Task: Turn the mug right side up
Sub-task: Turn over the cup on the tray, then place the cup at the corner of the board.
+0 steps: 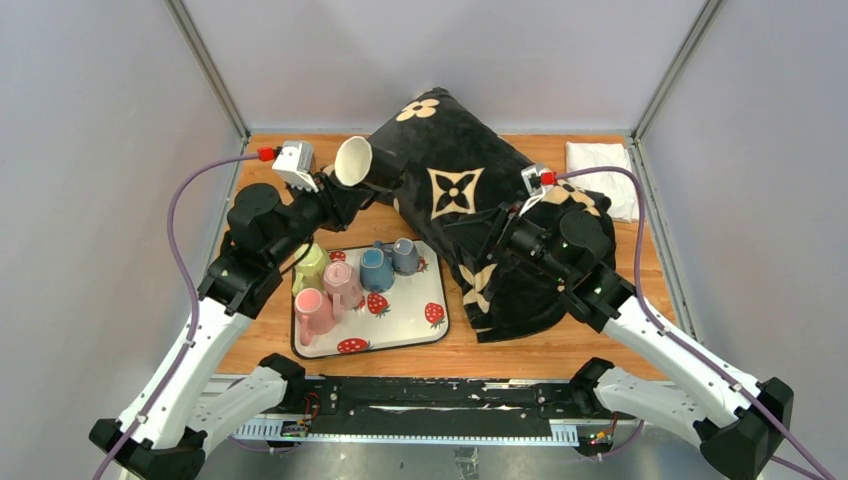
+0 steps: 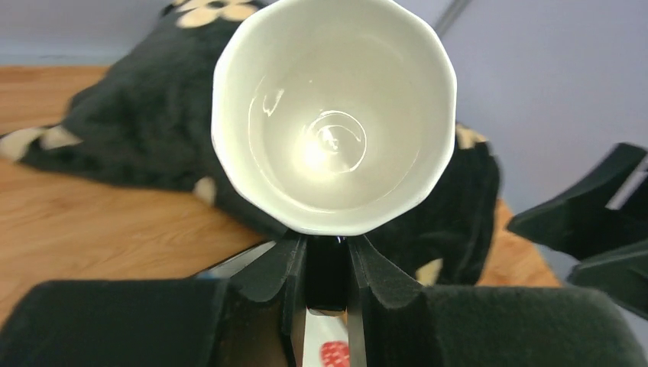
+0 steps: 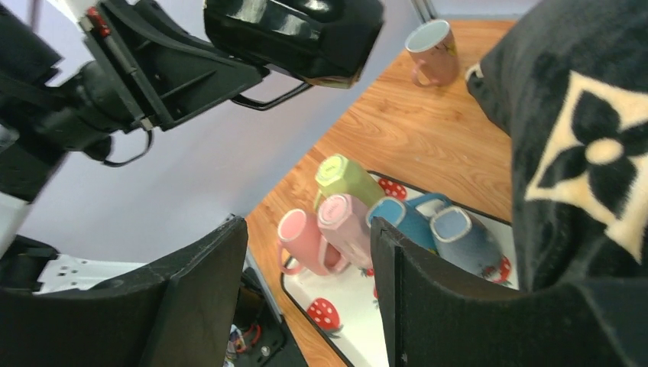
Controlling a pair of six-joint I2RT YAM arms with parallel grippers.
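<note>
The mug (image 1: 356, 160) is black outside and white inside. It hangs in the air at the back left, tipped on its side with its mouth toward the left wrist camera (image 2: 334, 115). My left gripper (image 2: 328, 264) is shut on its black handle, just below the rim (image 1: 345, 190). In the right wrist view the mug (image 3: 294, 30) shows at the top as a glossy black body. My right gripper (image 3: 306, 290) stands open with nothing between its fingers, over the black cushion (image 1: 478, 235).
A strawberry tray (image 1: 410, 320) at front centre carries several mugs: green (image 1: 312, 265), pink (image 1: 343, 280), pink upside down, blue (image 1: 376, 268), grey-blue (image 1: 405, 255). A black flower-patterned cushion (image 1: 470, 190) fills the middle. A white cloth (image 1: 600, 160) lies back right. Another pink mug (image 3: 432, 50) stands on the wood.
</note>
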